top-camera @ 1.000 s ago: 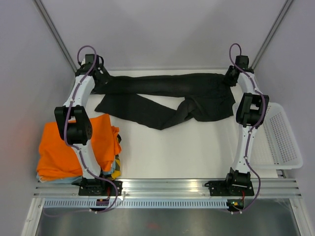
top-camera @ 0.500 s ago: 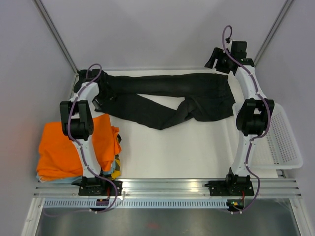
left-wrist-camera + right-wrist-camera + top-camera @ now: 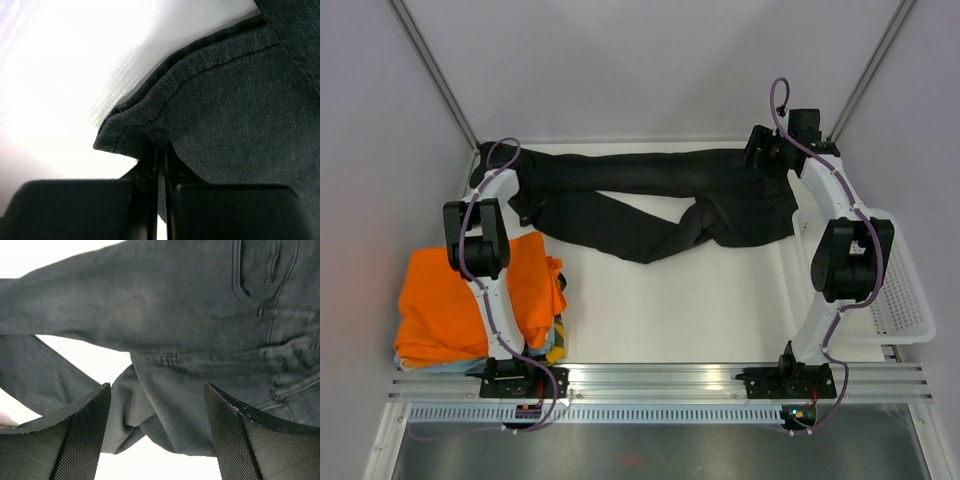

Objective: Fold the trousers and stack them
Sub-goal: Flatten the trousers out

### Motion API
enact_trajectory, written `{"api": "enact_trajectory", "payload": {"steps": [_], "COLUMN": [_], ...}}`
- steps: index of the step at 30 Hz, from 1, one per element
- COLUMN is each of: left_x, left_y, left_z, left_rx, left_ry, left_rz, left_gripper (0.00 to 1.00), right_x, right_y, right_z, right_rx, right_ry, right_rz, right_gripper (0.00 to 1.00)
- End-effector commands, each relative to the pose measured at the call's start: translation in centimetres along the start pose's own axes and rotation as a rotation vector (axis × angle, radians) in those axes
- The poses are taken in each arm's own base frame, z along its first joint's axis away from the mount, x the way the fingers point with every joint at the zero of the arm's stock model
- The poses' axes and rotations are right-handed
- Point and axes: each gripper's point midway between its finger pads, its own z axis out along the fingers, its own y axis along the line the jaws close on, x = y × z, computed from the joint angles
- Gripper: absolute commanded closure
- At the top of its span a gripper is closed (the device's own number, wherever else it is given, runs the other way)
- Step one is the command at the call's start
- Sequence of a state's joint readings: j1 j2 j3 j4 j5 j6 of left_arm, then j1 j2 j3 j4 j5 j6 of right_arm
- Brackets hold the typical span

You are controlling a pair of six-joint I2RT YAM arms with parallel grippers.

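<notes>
The black trousers (image 3: 660, 200) lie spread across the far part of the table, waist to the right and legs to the left, the nearer leg bent back toward the middle. My left gripper (image 3: 492, 168) is at the far left, shut on a leg's hem; in the left wrist view the gripper (image 3: 161, 150) pinches the stitched hem of the trousers (image 3: 240, 100). My right gripper (image 3: 760, 150) hovers open over the waist end. In the right wrist view it (image 3: 156, 387) stands wide above the trousers (image 3: 175, 315) with nothing between its fingers (image 3: 85, 435).
A folded bright orange garment (image 3: 470, 300) lies on other cloth at the near left. A white slotted basket (image 3: 890, 280) sits at the table's right edge. Bare white table (image 3: 700, 310) lies between the trousers and the arm bases.
My left gripper has moved down to the nearer leg and shut on the hem. My right gripper let go of the waist, rose, opened, and now hangs over the waist.
</notes>
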State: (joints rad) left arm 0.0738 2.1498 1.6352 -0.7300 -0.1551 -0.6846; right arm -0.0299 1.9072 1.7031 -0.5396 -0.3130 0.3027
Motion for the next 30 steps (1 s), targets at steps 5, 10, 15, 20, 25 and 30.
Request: {"api": "enact_trajectory", "payload": {"steps": [5,10,15,20,25,30], "left_x": [-3.4,-4.4,-6.8,-10.0,-10.3,-7.9], "left_y": [3.0,5.5,7.8,7.8,9.4,12.8], "left_z": [-7.5,-14.2,-17.5,-20.7,-22.9,-23.2], "left_rx": [-0.061,-0.089,-0.101,-0.046,-0.135,-0.302], "left_ry": [-0.156,-0.276,-0.41,-0.462,-0.407,-0.308], "left_rz": [-0.126,-0.246,-0.32,-0.336,-0.361,-0.276], "left_gripper": [0.98,0.98,0.98,0.98,0.98,0.98], "right_x": [1.0,1.8,3.1,5.4,6.0,6.9], "right_y": [1.1,1.0,0.9,2.1,1.8,1.9], "right_z": [-0.8,-0.1,0.8,1.3,1.0,0.7], "right_rx": [-0.015,-0.024,-0.049,-0.066,-0.05,-0.03], "right_ry": [-0.011,0.001,0.043,0.091,0.096,0.103], "right_rz": [0.002,0.004,0.013,-0.009,-0.01,-0.035], "right_gripper": [0.21,0.21,0.21,0.22,0.22,0.22]}}
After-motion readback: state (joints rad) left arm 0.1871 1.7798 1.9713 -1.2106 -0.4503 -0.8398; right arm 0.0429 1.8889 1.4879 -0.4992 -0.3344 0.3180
